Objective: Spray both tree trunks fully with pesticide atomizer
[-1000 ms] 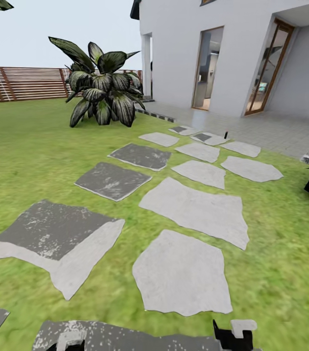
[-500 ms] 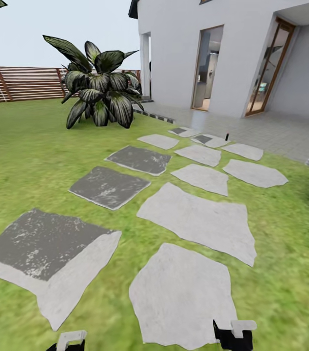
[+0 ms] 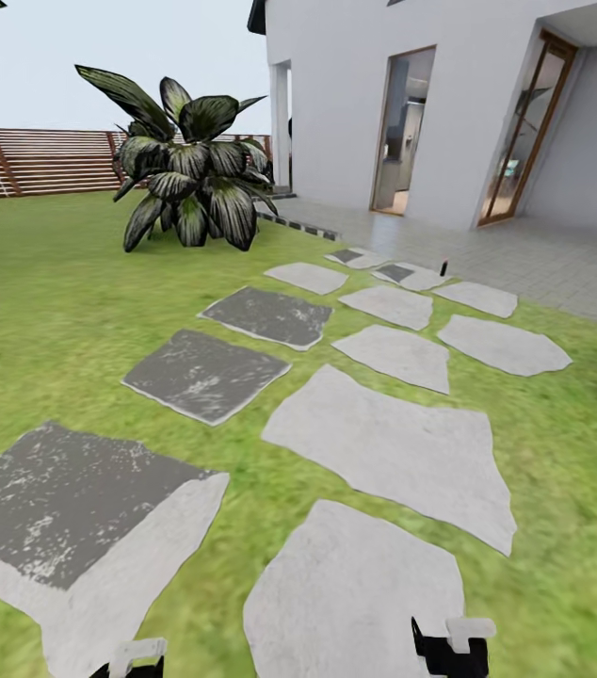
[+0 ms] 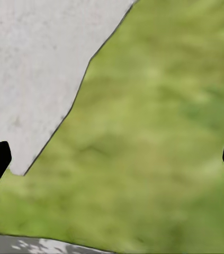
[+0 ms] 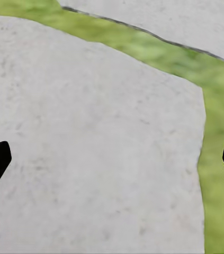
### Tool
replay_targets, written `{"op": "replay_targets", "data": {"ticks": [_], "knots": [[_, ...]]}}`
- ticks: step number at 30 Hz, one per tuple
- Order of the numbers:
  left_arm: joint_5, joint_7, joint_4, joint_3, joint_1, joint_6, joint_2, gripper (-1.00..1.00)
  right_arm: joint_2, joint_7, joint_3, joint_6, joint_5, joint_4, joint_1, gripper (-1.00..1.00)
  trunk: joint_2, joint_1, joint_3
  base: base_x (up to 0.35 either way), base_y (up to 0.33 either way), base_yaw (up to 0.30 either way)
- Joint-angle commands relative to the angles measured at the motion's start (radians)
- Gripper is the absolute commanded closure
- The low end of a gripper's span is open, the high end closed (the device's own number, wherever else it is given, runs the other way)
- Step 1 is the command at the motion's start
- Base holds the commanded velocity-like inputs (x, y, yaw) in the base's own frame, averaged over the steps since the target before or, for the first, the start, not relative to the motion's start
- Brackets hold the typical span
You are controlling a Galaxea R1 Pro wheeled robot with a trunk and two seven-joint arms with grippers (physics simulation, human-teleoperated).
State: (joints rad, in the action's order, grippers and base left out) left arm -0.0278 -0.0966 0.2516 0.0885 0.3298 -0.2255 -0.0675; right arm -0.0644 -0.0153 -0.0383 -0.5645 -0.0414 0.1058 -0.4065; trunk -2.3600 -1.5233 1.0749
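Crossing the garden lawn [image 3: 54, 282], both arms hang low with nothing held; the left gripper [image 4: 112, 159] is spread wide over grass, and the right gripper [image 5: 112, 159] is equally apart above a pale stepping stone [image 3: 355, 593]. A small dark upright object [image 3: 443, 268] far along the path may be the atomizer; too small to tell. Probably light, rigid and slippery, it wants gripping round the body, upright.
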Motion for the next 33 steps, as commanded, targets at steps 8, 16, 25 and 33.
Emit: {"op": "replay_targets", "data": {"ticks": [8,16,25,33], "knots": [[-0.001,0.000,0.000,-0.001,0.000,0.000,0.000,-1.00,0.000,0.000,0.000,0.000,0.000,0.000,0.000,-1.00,0.000,0.000,0.000,0.340,0.000,0.000],[-0.002,0.000,0.000,-0.001,0.000,0.000,0.000,-1.00,0.000,0.000,0.000,0.000,0.000,0.000,0.000,-1.00,0.000,0.000,0.000,0.340,0.000,0.000],[-0.003,0.000,0.000,-0.001,0.000,0.000,0.000,-1.00,0.000,0.001,0.000,0.000,0.000,0.000,0.000,-1.00,0.000,0.000,0.000,0.340,0.000,-0.042],[-0.003,0.000,0.000,-0.001,0.000,0.000,0.000,-1.00,0.000,0.001,0.000,0.000,0.000,0.000,0.000,-1.00,0.000,0.000,0.000,0.340,0.000,-0.277]]}}
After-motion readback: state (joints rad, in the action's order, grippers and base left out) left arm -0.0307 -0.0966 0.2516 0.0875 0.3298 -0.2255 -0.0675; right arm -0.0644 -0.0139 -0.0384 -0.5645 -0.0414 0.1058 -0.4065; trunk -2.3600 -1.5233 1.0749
